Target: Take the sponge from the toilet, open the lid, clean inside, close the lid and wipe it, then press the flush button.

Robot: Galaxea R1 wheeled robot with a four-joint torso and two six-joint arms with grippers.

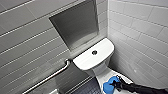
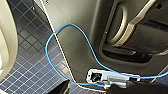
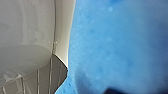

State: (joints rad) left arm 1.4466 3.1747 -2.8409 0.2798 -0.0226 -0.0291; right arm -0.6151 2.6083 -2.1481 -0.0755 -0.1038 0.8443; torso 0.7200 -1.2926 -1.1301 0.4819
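The white toilet [image 1: 93, 56] stands in the corner, its flat tank top carrying the dark flush button [image 1: 94, 52]. Below the tank, a strip of the white lid [image 1: 106, 75] shows at the picture's lower edge. The bright blue sponge [image 1: 109, 87] rests against that white surface. My right gripper [image 1: 117, 84] reaches in from the lower right on its dark arm and is shut on the sponge. In the right wrist view the sponge [image 3: 120, 45] looms very close, beside glossy white ceramic [image 3: 27, 50]. My left gripper is open.
A steel grab bar [image 1: 50, 77] runs along the grey tiled wall left of the toilet. A recessed steel niche [image 1: 75, 25] sits above the tank. White tiles line the right wall. Dark blue floor tiles [image 2: 27, 62] and a blue cable [image 2: 75, 27] show in the left wrist view.
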